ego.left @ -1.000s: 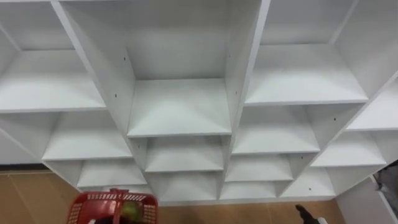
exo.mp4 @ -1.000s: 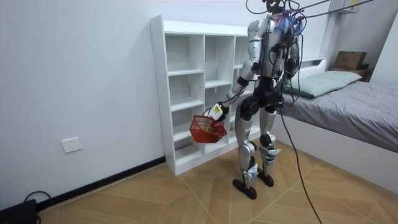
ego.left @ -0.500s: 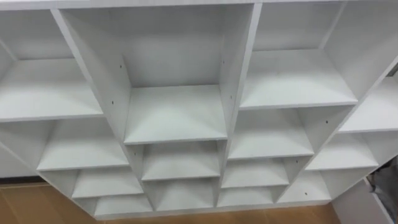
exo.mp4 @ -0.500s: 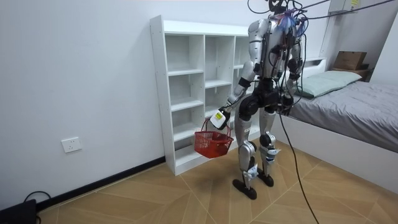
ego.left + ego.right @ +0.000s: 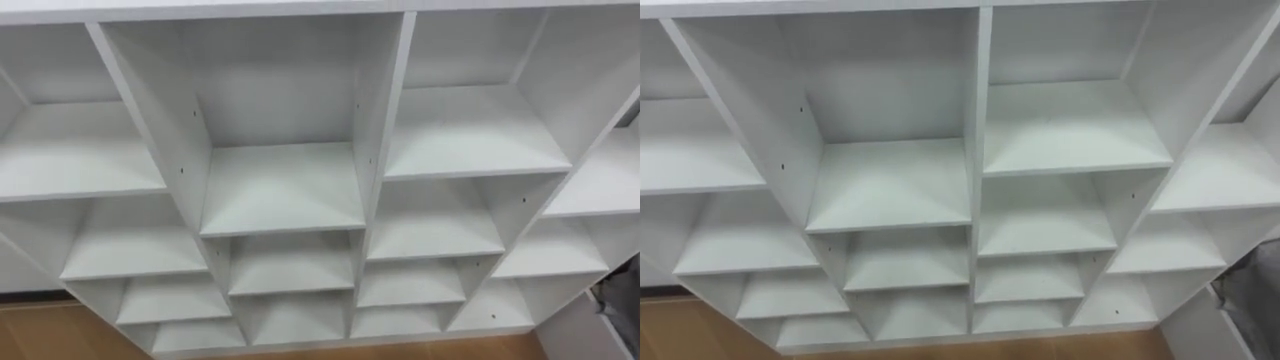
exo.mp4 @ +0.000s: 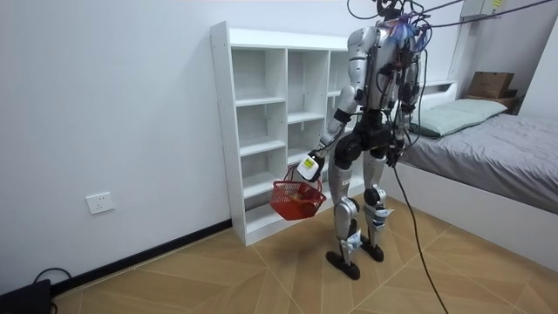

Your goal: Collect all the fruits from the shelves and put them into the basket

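Place: a bedroom in a home
Bed [image 6: 501,153]: at 3 o'clock in the room view, grey cover, pale pillow [image 6: 449,113]
Closet [image 6: 261,131]: at 12 o'clock, white open cubbies against the wall
Floor [image 6: 218,279]: wood parquet, wall socket [image 6: 100,203] at 8 o'clock

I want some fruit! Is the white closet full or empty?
Empty, where visible: every compartment of the closet in the eye views has a bare white board.

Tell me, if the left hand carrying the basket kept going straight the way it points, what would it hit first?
Probably the floor: the left hand, holding the basket, points mostly down, though depth is unclear.
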